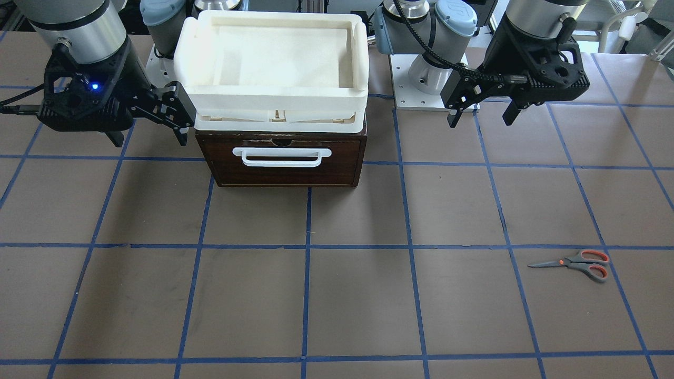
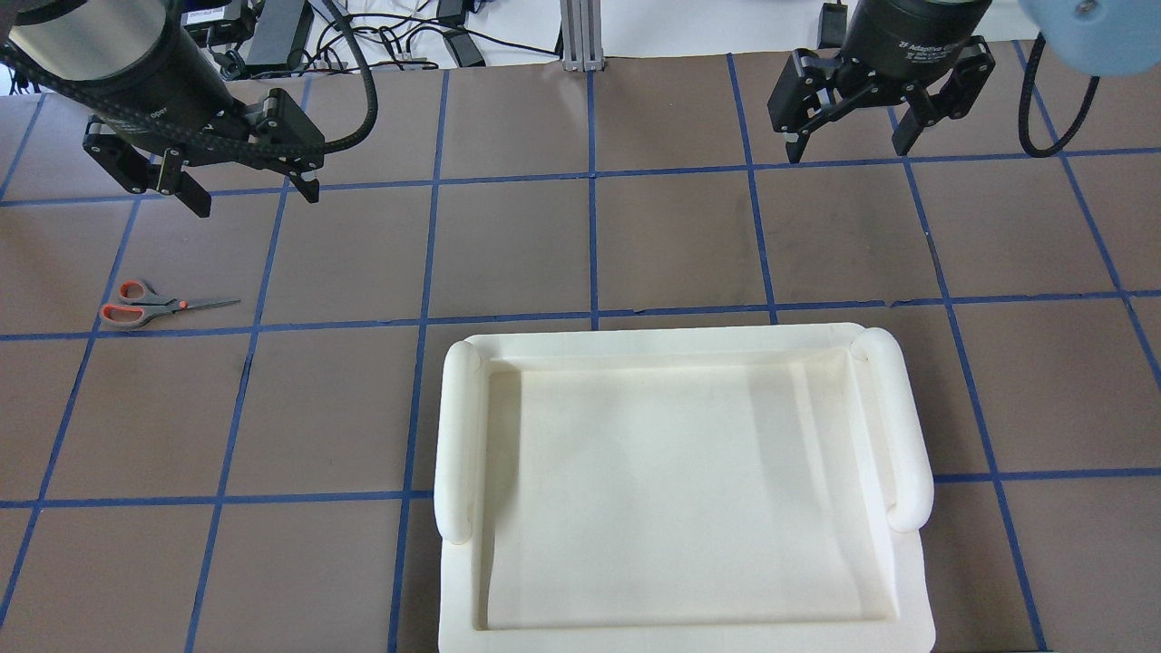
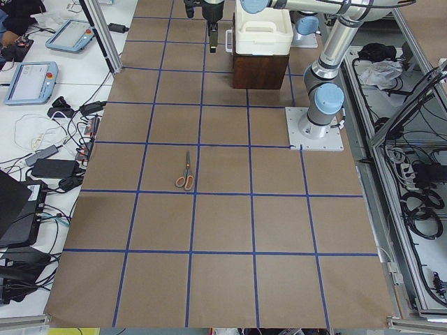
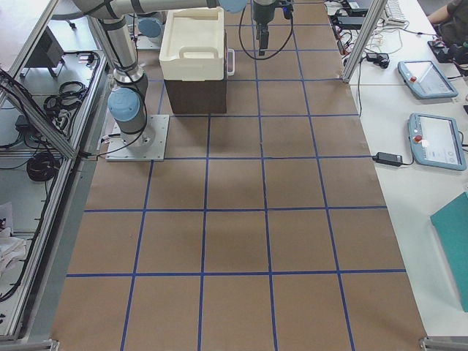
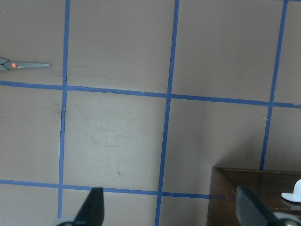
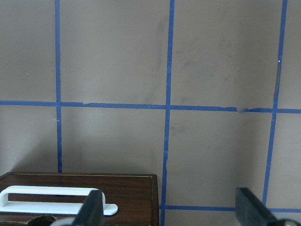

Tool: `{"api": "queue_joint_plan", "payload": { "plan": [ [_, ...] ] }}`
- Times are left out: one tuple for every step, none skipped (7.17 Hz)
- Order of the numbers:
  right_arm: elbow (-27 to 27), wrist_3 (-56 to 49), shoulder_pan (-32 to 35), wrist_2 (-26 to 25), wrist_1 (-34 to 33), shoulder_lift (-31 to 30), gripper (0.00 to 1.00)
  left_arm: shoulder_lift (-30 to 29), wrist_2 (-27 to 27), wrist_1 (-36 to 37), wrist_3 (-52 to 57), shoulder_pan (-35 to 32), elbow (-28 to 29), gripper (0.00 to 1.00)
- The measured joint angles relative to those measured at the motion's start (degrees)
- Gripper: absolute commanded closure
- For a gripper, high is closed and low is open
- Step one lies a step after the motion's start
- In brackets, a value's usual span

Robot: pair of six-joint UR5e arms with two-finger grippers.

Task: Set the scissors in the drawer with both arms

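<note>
Since neither arm has hold of anything, step in hand: the very start, as you would judge it; drawer (image 1: 284, 176) shut, scissors (image 1: 574, 264) not yet fetched.
Scissors: flat on the table (image 1: 337, 295), blades closed, tips toward the middle; out on the robot's left side, well apart from the drawer.
Drawer: front flush with its dark case, white bar handle (image 1: 284, 162) facing the operators' side; a cream foam tray (image 1: 184, 58) sits on top (not your target).
Left gripper (image 1: 481, 120): fingers spread wide, nothing between them; hangs above the table, well apart from the scissors.
Right gripper (image 1: 150, 138): likewise wide apart and empty, just beside the drawer's upper corner.
Next move, your likely call: right arm takes the handle and pulls straight out; left arm travels out over the scissors.
What it calls for: a low pinch across the handles or pivot, since the scissors lie thin against the table; drawer open before the carry.
</note>
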Motion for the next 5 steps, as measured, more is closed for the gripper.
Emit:
{"api": "queue_joint_plan", "payload": {
  "plan": [
    [0.07, 0.01, 0.05, 0.1, 0.03, 0.08, 0.0, 0.08, -0.02, -0.05, 0.0, 0.37, 0.0, 0.0],
    [0.14, 0.05, 0.09, 0.22, 0.08, 0.18, 0.0, 0.11, -0.12, -0.05, 0.0, 0.68, 0.0, 0.0],
    [0.2, 0.25, 0.13, 0.32, 0.1, 0.3, 0.0, 0.13, -0.2, -0.04, 0.0, 0.86, 0.0, 0.0],
    [0.28, 2.03, 0.25, 1.18, -0.02, 0.83, 0.0, 0.13, -0.23, -0.1, 0.02, 0.97, 0.0, 0.0],
    [0.16, 6.74, 0.9, 4.05, -0.63, 2.84, 0.0, -0.05, -0.27, -0.07, 0.08, 1.07, 0.07, 0.0]
  ]
}}
